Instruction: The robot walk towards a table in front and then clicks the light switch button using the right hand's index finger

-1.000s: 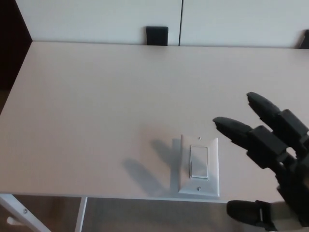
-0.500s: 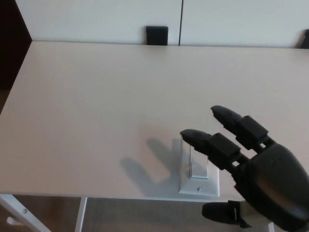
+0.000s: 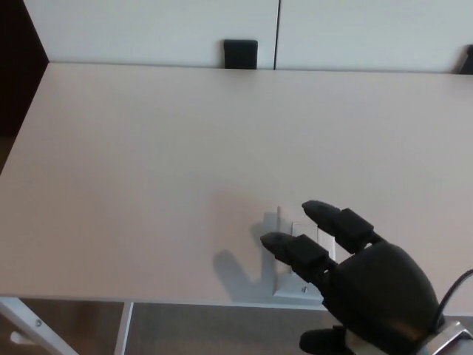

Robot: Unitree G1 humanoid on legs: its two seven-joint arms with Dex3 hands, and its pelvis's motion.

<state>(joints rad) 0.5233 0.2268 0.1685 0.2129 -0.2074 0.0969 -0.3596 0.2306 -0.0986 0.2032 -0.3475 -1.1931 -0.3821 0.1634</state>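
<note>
A smooth, matt table in pale beige, looking like laminate. A white light switch plate of smooth, slightly glossy plastic. The robot's right hand is black, matt, hard plastic, its rounded back showing a faint sheen.

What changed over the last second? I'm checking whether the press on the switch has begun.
The right robot hand moved left and toward the table's near edge, from beside the light switch to over it, fingers now covering the rocker. Contact can't be confirmed. Nothing was grasped. The switch plate and table stayed put.
</note>
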